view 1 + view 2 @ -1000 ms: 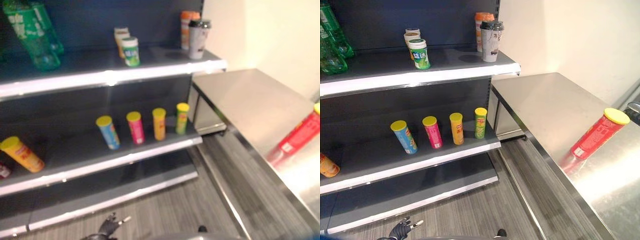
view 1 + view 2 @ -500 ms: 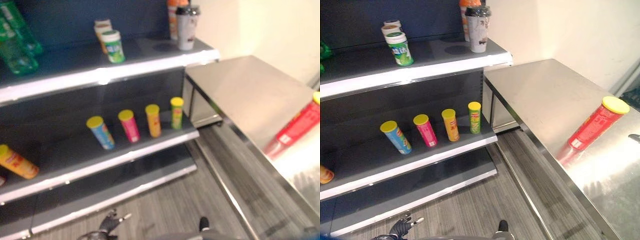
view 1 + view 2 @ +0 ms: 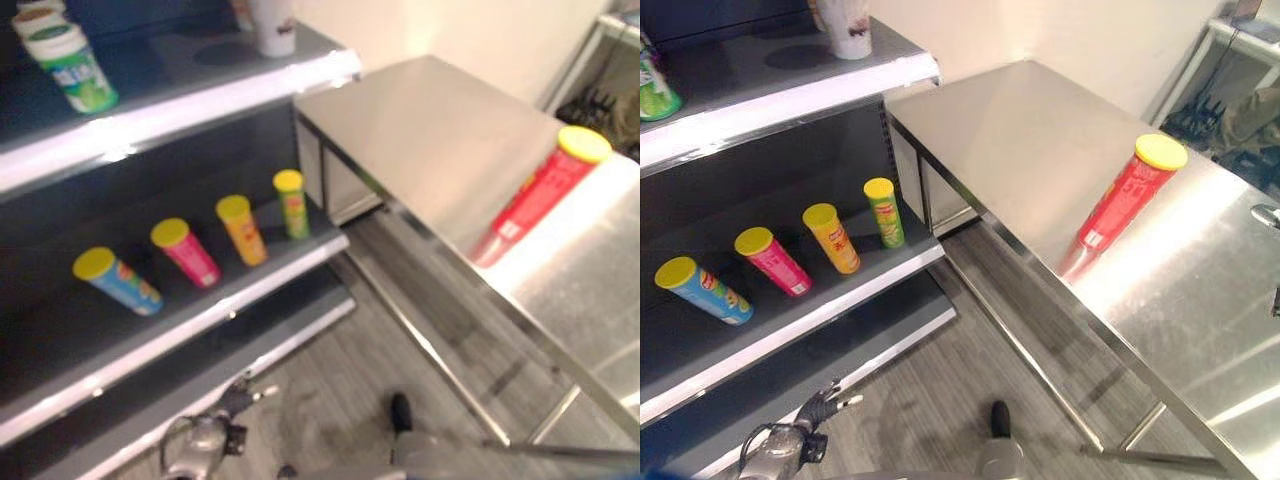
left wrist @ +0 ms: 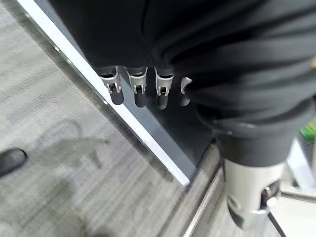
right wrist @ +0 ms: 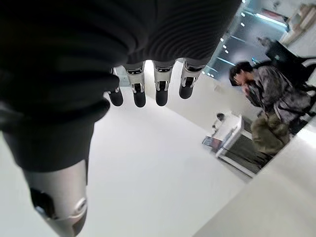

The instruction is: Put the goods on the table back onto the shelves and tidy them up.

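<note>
Red canister with yellow lid, label illegible, stands on the worktop; left hand and right hand, fingers apparently relaxed, hold nothing.

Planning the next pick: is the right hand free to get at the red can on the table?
Probably yes: the red can stands alone on the bare table, and the right hand holds nothing, fingers straight.
</note>
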### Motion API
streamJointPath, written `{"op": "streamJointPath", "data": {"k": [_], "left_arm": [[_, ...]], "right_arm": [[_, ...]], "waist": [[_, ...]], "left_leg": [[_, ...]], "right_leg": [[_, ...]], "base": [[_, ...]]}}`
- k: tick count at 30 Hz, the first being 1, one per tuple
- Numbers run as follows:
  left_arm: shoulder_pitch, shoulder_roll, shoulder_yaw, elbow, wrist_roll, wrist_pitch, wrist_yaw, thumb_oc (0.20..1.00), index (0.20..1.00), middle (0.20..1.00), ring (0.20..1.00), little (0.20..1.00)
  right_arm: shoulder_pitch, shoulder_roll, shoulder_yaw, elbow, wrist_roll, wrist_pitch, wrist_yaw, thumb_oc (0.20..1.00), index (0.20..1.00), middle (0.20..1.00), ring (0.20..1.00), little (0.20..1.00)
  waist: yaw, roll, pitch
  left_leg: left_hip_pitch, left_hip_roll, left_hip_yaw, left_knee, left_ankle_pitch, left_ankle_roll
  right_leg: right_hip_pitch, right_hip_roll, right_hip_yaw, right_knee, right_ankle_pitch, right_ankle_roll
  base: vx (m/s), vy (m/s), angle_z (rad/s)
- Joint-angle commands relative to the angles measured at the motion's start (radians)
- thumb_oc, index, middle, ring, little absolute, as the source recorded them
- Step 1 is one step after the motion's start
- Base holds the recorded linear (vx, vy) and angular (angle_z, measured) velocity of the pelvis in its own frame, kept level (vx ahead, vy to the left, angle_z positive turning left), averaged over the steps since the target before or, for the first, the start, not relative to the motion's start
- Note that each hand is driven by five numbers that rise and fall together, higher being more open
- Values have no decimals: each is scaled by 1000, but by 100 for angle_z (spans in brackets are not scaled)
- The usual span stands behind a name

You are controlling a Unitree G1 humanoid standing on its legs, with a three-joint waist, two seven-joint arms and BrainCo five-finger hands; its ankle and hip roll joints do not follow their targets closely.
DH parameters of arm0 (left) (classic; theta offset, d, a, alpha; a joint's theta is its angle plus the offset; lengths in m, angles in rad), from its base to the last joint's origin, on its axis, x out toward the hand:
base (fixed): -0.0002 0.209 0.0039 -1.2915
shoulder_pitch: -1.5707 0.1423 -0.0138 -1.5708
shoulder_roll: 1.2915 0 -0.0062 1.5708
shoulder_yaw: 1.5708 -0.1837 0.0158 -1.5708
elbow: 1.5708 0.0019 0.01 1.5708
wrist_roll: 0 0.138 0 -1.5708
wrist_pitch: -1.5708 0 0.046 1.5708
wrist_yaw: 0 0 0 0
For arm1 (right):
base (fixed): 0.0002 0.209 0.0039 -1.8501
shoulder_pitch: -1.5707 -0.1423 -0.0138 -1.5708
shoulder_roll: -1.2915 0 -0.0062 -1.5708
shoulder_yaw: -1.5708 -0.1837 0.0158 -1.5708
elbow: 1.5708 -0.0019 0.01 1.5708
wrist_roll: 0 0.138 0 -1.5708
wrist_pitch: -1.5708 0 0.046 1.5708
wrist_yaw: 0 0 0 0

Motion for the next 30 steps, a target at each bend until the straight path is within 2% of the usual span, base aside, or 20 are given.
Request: {"op": "streamJointPath", "data": {"k": [1,2,4,7,10,11,13,16,17,18,19,22,25,30], "left_arm": [[-2,64,27,-50,-36,-35,-6,1000,1000,1000,1000,1000],[10,57,51,-86,-60,-25,7,1000,1000,1000,1000,1000],[8,44,47,-91,-67,-23,8,1000,1000,1000,1000,1000],[9,29,21,-77,-55,-25,4,1000,1000,1000,1000,1000],[0,31,17,-62,-42,-25,-2,1000,1000,1000,1000,1000],[-4,35,14,-57,-37,-23,0,1000,1000,1000,1000,1000],[-5,38,13,-59,-35,-23,0,1000,1000,1000,1000,1000],[-18,58,31,-72,-43,-22,12,1000,1000,1000,1000,1000],[-18,58,32,-72,-43,-22,12,1000,1000,1000,1000,1000],[-22,68,34,-62,-29,-20,20,1000,1000,1000,1000,1000],[-21,74,45,-72,-28,-22,17,1000,1000,1000,1000,1000],[-14,59,61,-45,-36,-25,22,1000,1000,1000,1000,1000],[15,32,66,-5,-22,-23,18,1000,1000,1000,1000,1000],[33,15,48,41,22,-21,16,1000,1000,1000,1000,1000]], "right_arm": [[-104,-112,12,-104,97,-69,40,1000,1000,1000,1000,1000],[-171,-115,58,-128,98,-76,32,1000,1000,1000,1000,1000],[-183,-111,56,-139,116,-77,30,1000,1000,1000,1000,1000],[-198,-107,55,-117,125,-81,19,1000,1000,1000,1000,1000],[-187,-87,47,-107,112,-79,14,1000,1000,1000,1000,1000],[-196,-76,58,-104,104,-74,15,1000,1000,1000,1000,1000],[-202,-74,70,-99,101,-73,13,1000,1000,1000,1000,1000],[-235,-57,104,-105,83,-68,13,1000,1000,1000,1000,1000],[-236,-56,105,-105,83,-67,13,1000,1000,1000,1000,1000],[-237,-65,95,-113,76,-73,-2,1000,1000,1000,1000,1000],[-204,-68,55,-131,56,-50,12,1000,1000,1000,1000,1000],[-171,-41,5,-163,92,-87,-2,1000,1000,1000,1000,1000],[-158,-64,0,-148,95,-89,9,1000,1000,1000,1000,1000],[-159,-94,14,-124,114,-87,27,1000,1000,1000,1000,1000]], "waist": [[58,-61,-33],[92,-95,13],[107,-103,3],[109,-64,-19],[100,-57,-37],[94,-49,-43],[94,-46,-41],[88,-40,-10],[88,-41,-10],[86,-41,-5],[78,-39,-8],[79,-42,-19],[95,-45,-39],[101,-42,-49]], "left_leg": [[-35,157,-30,210,44,-82],[-196,157,-140,482,115,-54],[-234,84,-116,358,6,-31],[-186,25,-114,154,8,-18],[-155,2,-99,104,9,-8],[-134,-13,-87,72,3,8],[-118,-19,-78,56,0,16],[-90,-22,-56,40,3,38],[-91,-22,-55,39,4,38],[-77,-27,-53,17,1,33],[-80,-29,-73,17,5,26],[-68,-22,-74,22,4,18],[-60,-11,-75,15,8,2],[-51,-6,-81,9,8,-6]], "right_leg": [[112,-3,-76,56,-179,11],[175,44,-84,23,-214,-47],[187,29,-81,15,-224,-30],[191,32,-82,42,-236,-13],[197,15,-88,49,-234,0],[188,1,-81,97,-238,10],[168,-9,-73,143,-240,15],[56,-18,-20,327,-208,45],[53,-18,-18,330,-209,45],[36,-30,-12,272,-206,43],[66,-25,1,222,-208,44],[89,-16,-3,173,-214,26],[155,-9,-69,82,-207,24],[201,-3,-101,29,-196,25]], "base": [[317,-1118,-19],[380,-1132,-34],[153,-165,-63],[165,180,36],[143,157,-40],[65,126,19],[53,131,-44],[6,103,-59],[15,15,-49],[37,-28,-24],[59,-31,3],[110,-60,42],[67,-61,14],[48,-26,17]]}}
